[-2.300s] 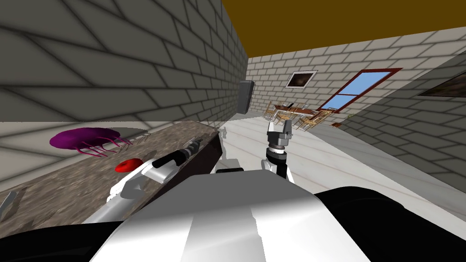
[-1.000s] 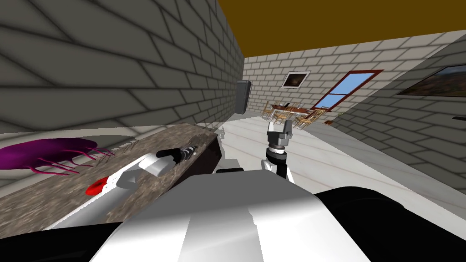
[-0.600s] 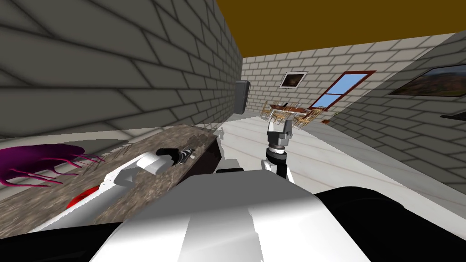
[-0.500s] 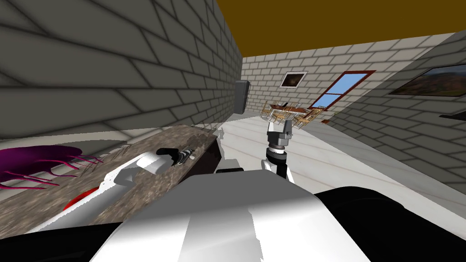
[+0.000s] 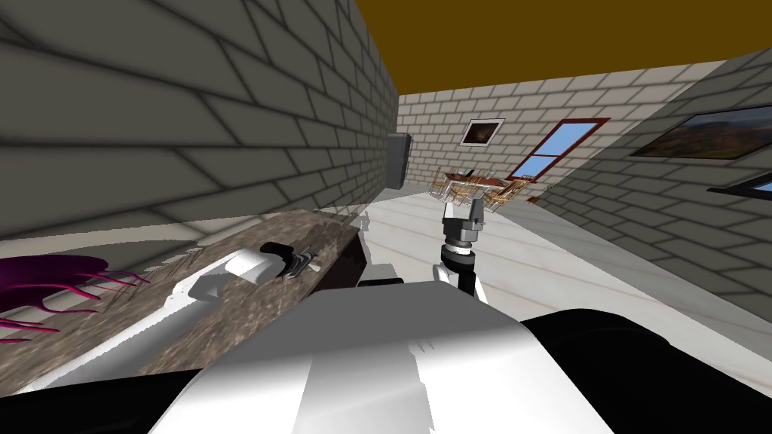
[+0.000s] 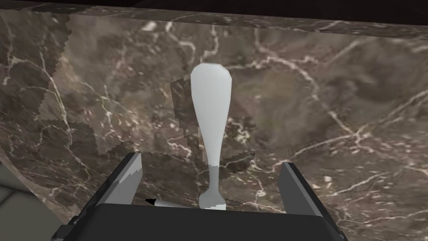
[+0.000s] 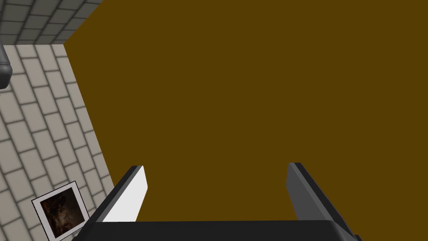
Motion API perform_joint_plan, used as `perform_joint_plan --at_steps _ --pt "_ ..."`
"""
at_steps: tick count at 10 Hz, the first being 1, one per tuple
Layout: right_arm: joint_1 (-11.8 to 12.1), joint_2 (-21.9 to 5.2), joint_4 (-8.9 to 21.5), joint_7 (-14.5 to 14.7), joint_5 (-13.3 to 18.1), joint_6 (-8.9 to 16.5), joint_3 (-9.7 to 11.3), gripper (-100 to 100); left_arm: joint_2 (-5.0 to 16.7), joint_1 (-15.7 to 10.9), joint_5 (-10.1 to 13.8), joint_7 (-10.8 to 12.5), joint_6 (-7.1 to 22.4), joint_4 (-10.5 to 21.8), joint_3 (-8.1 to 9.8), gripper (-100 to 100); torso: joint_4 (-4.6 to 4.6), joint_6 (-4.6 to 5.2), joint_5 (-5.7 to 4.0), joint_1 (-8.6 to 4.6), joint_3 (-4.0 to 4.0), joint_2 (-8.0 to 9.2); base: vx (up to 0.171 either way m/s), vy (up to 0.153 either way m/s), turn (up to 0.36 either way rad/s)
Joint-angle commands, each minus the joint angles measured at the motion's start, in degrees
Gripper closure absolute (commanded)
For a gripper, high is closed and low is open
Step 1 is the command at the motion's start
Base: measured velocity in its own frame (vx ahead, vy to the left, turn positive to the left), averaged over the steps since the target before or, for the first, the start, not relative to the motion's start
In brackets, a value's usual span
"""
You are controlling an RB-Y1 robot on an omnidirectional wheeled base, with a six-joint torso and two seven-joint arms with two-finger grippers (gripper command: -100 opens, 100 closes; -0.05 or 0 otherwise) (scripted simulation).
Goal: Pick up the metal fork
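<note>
**Left gripper (image 6: 211, 162) spread astride the fork (image 6: 211, 104)**

The left gripper hangs low over the brown marbled countertop (image 6: 334, 104), left of centre in the head view, with its fingers wide apart. The pale fork lies flat on the countertop between them and touches neither. Its handle points away from the gripper, and its tines are mostly hidden by the gripper's dark body. The right gripper (image 5: 462, 213) stands raised at mid-frame, fingers also apart. A magenta tendrilled object (image 5: 38, 275) lies at the frame's left edge.
</note>
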Motion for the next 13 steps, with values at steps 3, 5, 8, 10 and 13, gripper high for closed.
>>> perform_joint_plan --at_steps 3,5,8,10,13 --pt "0.0 0.0 0.0 0.0 0.0 0.0 0.0 0 1.0 -0.5 3.4 -1.8 4.6 2.1 0.52 -100 0.00 -0.01 0.00 0.03 0.01 0.02 0.070 0.035 -0.046" --pt "0.0 0.0 0.0 0.0 0.0 0.0 0.0 0 0.9 -0.4 2.9 -1.6 4.1 1.8 0.46 0 0.03 -0.02 0.00 -0.04 0.09 0.17 0.015 0.011 -0.004" --pt "0.0 0.0 0.0 0.0 0.0 0.0 0.0 0 0.6 -4.8 4.1 -7.4 2.6 7.7 0.41 -100 0.11 -0.02 -0.10 -0.45 0.27 0.47 -0.042 -0.071 -0.039" --pt "0.0 0.0 0.0 0.0 0.0 0.0 0.0 0 0.6 -4.8 4.1 -7.8 2.6 11.2 0.41 -100 0.08 -0.02 -0.05 -0.20 0.21 0.36 -0.001 -0.003 0.001" --pt "0.0 0.0 0.0 0.0 0.0 0.0 0.0 0 0.4 -9.2 5.2 -13.7 1.0 16.7 0.36 -100 0.11 0.02 -0.08 -0.42 0.27 0.46 -0.043 -0.063 -0.039"
